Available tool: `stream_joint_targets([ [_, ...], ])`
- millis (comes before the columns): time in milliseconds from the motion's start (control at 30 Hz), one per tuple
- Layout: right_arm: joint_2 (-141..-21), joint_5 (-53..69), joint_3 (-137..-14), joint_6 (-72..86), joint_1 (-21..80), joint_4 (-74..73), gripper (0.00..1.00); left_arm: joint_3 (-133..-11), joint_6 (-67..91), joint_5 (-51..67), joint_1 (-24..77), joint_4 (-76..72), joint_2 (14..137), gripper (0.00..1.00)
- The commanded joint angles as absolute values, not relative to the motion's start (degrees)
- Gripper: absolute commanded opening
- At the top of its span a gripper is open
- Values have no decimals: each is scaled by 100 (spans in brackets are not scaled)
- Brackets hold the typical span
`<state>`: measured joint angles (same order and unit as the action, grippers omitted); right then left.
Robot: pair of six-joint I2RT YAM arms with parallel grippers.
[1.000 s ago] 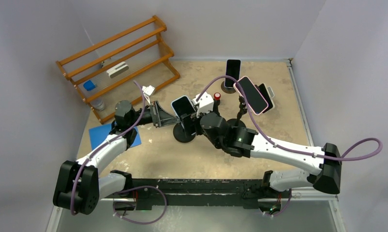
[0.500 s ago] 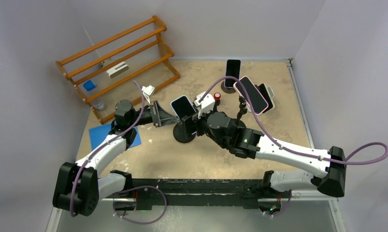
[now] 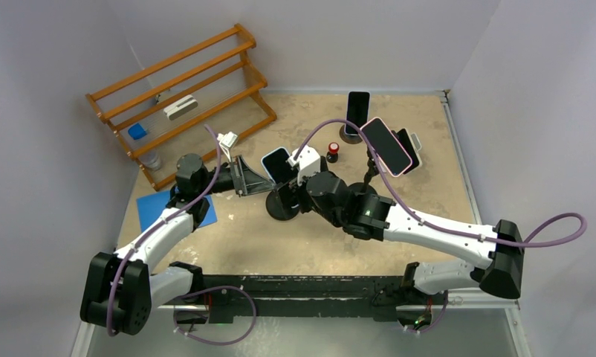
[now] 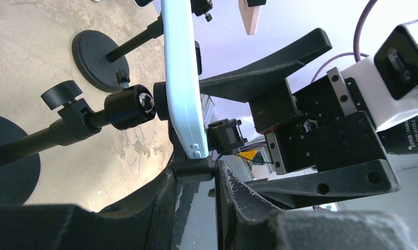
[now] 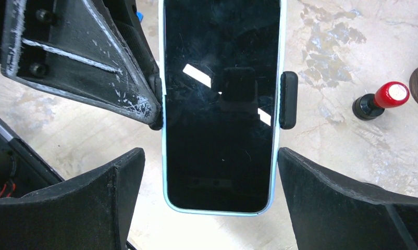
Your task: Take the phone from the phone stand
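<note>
Sandy surface [image 3: 429, 160] is bearing the phone stand [image 4: 124, 107]; left hand [image 4: 195, 190] is pinching its clamp while right hand [image 5: 209, 156] is straddling the phone [image 5: 220, 104], spread wide.

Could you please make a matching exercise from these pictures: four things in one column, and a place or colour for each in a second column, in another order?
Things:
1 phone
2 small bottle
3 mat
4 rack

Descriptions:
A orange-brown, at the back left
B blue, lying flat
C clamped in the phone stand
D red cap

Pairs: 1-C; 2-D; 3-B; 4-A
</note>
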<state>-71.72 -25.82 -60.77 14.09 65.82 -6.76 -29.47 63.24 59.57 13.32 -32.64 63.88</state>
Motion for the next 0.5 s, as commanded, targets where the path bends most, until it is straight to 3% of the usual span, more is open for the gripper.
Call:
stream_joint_targets([
  [0, -7251, -2667, -6403, 1450, 6548, -704, 99, -3136, 6126, 5863, 1380, -3300, 6271, 0],
  [467, -7678, -2679, -6539, 1342, 6301, -655, 98, -3147, 6044, 5890, 1380, -3186, 6223, 0],
])
